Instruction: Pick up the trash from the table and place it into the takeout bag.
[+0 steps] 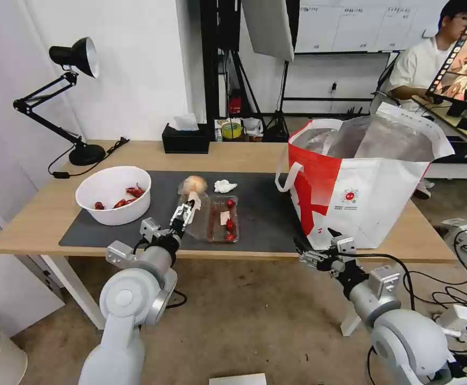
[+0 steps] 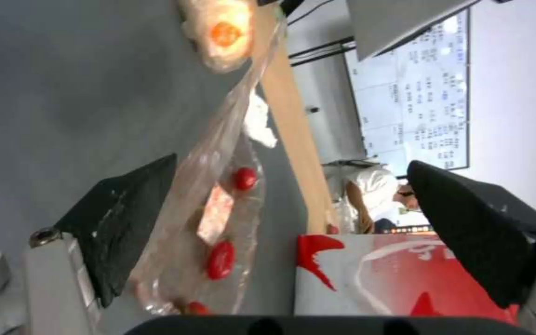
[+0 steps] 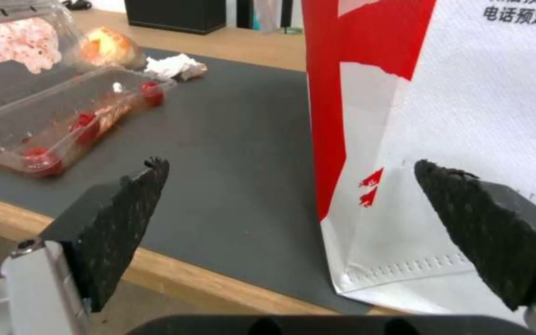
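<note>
Head, left-wrist and right-wrist views of the table (image 1: 41,214), a long light-wood top carrying a dark grey mat (image 1: 265,214). The left tool (image 1: 186,209) reaches over the near edge above the mat, its fingers (image 2: 125,223) spread apart, with the raised clear lid of the plastic tray (image 1: 223,219) between them; whether a finger touches the lid cannot be told. The tray lies open near the middle of the mat, holding red scraps and a small white label. The right tool (image 1: 314,252) hangs just off the near edge, in front of the near lower corner of the bag (image 1: 362,198), released and holding nothing; its two black pads (image 3: 119,223) stand wide apart.

The white bowl (image 1: 114,193) with red shells sits at the mat's left end. The orange-tinted plastic wad (image 1: 192,185) lies beyond the tray toward the far edge of the mat, with the crumpled tissue (image 1: 224,185) just beside it on the right. The bag, white and red with foil lining and loop handles, stands upright and open on the right end of the table, overlapping the mat's right edge. A black tissue box (image 1: 186,140) rests at the far edge, and a black desk lamp (image 1: 76,107) stands at the far left corner.
</note>
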